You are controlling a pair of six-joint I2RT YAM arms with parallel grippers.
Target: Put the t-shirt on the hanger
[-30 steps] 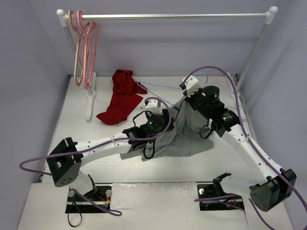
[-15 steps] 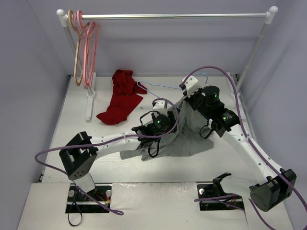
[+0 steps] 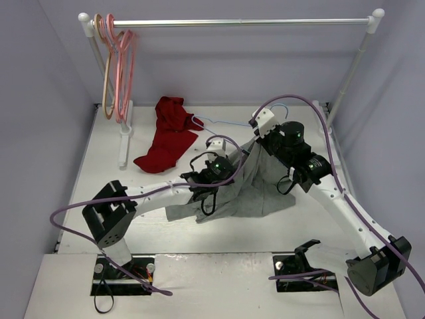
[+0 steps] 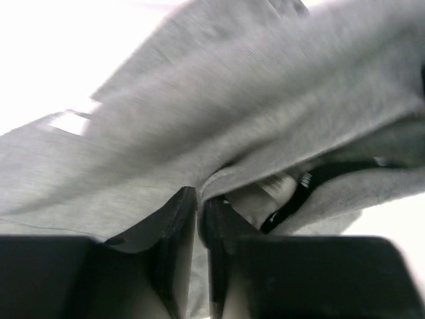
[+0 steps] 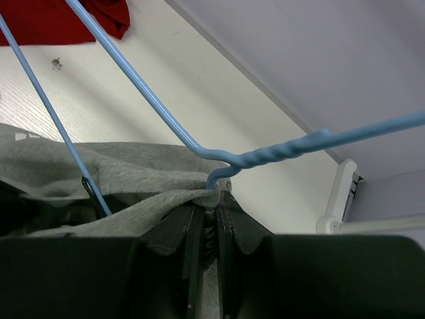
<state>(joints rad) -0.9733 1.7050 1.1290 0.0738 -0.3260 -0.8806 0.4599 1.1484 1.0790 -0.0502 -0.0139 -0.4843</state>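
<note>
L gripper has its fingers nearly together, nipping a fold of the grey t-shirt on its left side. R gripper is clamped tight on the neck of the blue hanger, w/ t-shirt cloth bunched at the same spot. T-shirt hangs tent-like from there, hem spread on the table. Hanger's arm sticks out left, toward the red cloth.
</note>
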